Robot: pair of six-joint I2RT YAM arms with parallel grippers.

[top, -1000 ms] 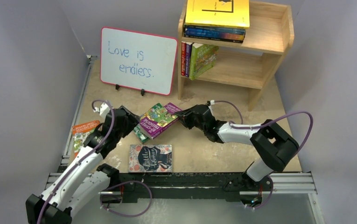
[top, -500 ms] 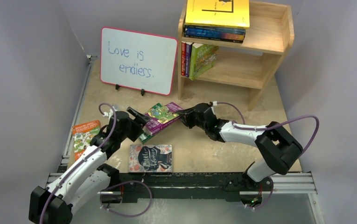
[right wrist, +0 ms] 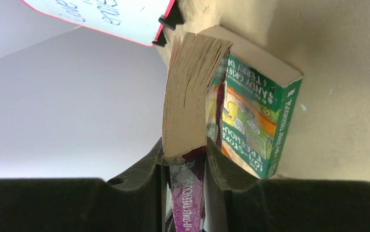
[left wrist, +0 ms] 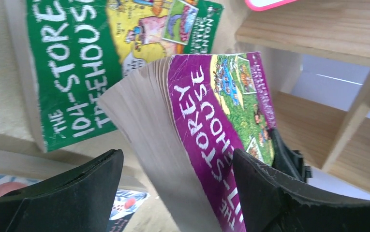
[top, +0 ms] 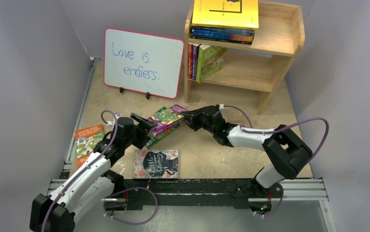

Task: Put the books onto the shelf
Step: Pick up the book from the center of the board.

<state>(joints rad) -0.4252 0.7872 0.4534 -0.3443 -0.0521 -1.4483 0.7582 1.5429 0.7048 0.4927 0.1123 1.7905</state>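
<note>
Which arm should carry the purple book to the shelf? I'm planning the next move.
The right. Its gripper is already clamped on the purple book, and its side is nearer the shelf. The left gripper is open, with the book between its fingers but not gripped.

even, soft overhead light; wrist views blur up close

The left gripper (top: 143, 121) has not yet gripped the purple book (top: 166, 119): its jaws, short of the near edge a second ago, now stand wide on either side without touching it. The left arm is still stretched out to the book. The right gripper (top: 188, 117), clamped on the far edge, has lifted the purple book off the green book (top: 155, 137).
</note>
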